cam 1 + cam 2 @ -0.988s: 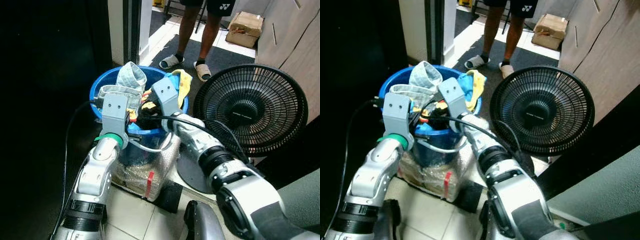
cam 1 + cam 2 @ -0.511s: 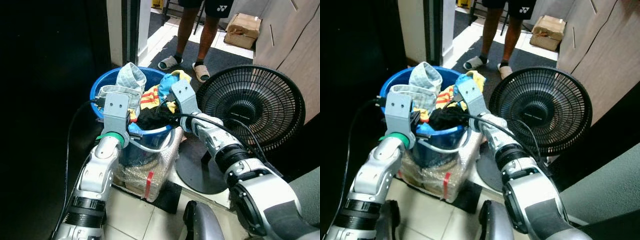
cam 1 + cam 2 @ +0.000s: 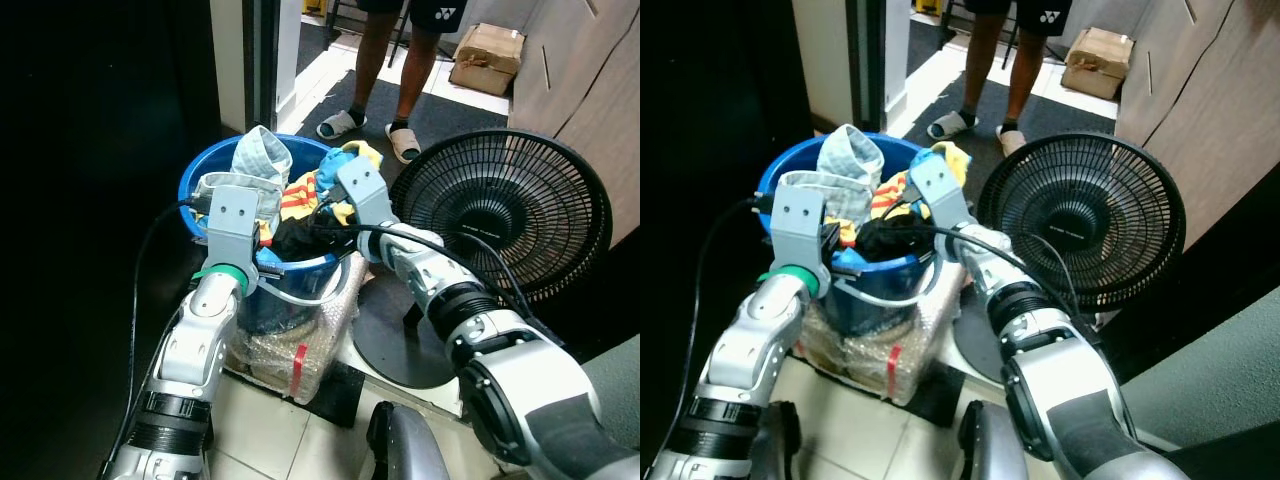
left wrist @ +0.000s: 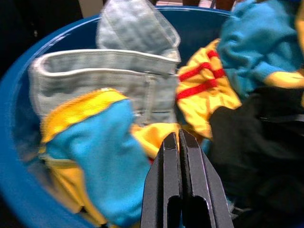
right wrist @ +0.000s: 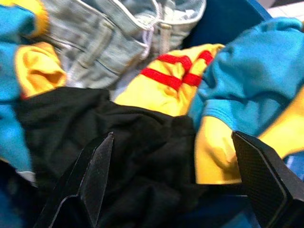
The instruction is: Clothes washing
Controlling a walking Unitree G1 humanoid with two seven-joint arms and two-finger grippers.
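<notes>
The blue basin (image 3: 200, 190) sits on a wrapped bundle (image 3: 290, 345) on the floor, filled with laundry: grey denim (image 4: 118, 80), a yellow garment with red stripes (image 5: 166, 80), a blue-and-yellow garment (image 4: 95, 142) and a black garment (image 5: 118, 137).

**Tool state.** The left tool (image 4: 180, 147) has its fingers pressed together, gripping nothing, just above the clothes at the basin's near rim. The right tool (image 5: 171, 175) has its fingers spread wide, poised over the black garment.

**Risks.**
- A closing grip may catch several tangled garments at once; the combined pull could drag the basin.
- The basin's raised, soft support looks unsteady; a sideways pull could tip it.
- The right arm's cable (image 3: 420, 245) hangs near the rim and could snag.

**Edges and clearance.**
- 3 o'clock of the basin: a black fan (image 3: 500, 215) stands close; little room for the right elbow.
- 9 o'clock: dark, contents unclear.
- 12 o'clock: a person (image 3: 400, 60) stands well beyond in the doorway.
- Open room is straight up.
</notes>
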